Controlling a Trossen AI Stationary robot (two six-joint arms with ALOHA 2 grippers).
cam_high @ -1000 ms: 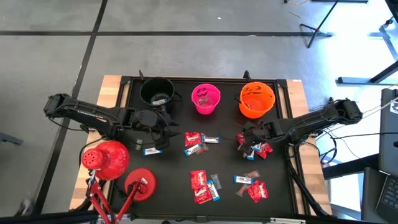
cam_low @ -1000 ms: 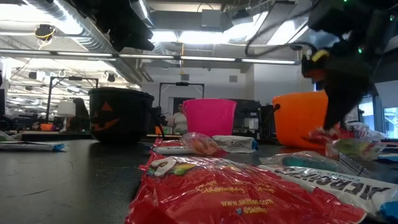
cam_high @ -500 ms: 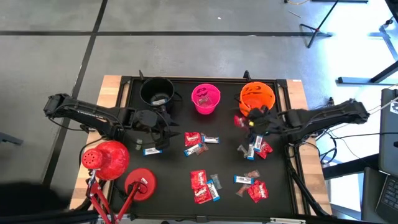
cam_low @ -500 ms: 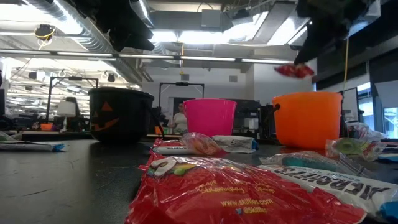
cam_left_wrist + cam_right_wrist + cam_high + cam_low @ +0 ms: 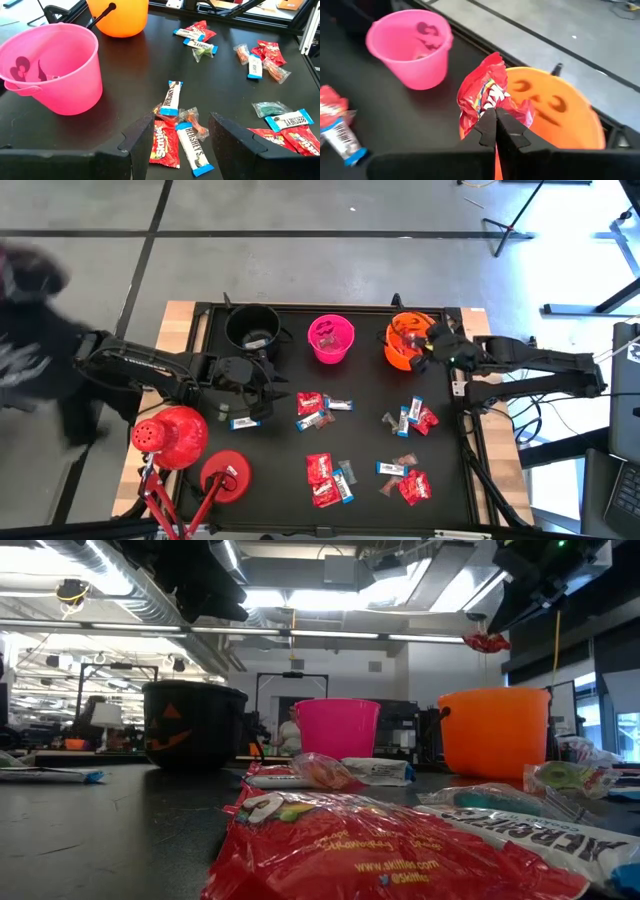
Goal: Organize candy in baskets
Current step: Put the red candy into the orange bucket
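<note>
My right gripper (image 5: pixel 425 348) is shut on a red wrapped candy (image 5: pixel 487 92) and stands above the orange basket (image 5: pixel 408 340), which has a jack-o'-lantern face. In the low view the candy (image 5: pixel 487 642) hangs above that basket's rim (image 5: pixel 495 695). The pink basket (image 5: pixel 332 338) and the black basket (image 5: pixel 252 328) stand along the far edge. My left gripper (image 5: pixel 182 145) is open above the table, left of a candy cluster (image 5: pixel 318 410). More candy lies loose at the right (image 5: pixel 412 418) and near the front (image 5: pixel 330 478). My right gripper pinches the red candy by an edge of its wrapper (image 5: pixel 489 109) between its two fingers. The fingers come slanting down from the table's right side. The crumpled candy is lifted clear and hangs over the orange basket.
Two red dome-shaped lamp heads (image 5: pixel 170 435) (image 5: pixel 228 477) stand at the table's near left corner. A person (image 5: pixel 35 330) shows blurred beyond the table's left edge. A blue-and-white candy (image 5: pixel 242 422) lies below my left gripper. More wrapped candy (image 5: pixel 380 845) lies close in the low view.
My right gripper has risen from the candy pile at the table's right and gone toward the far edge, tipping up. It carried the red candy from the table to above the orange basket. A person has come into view at the left.
</note>
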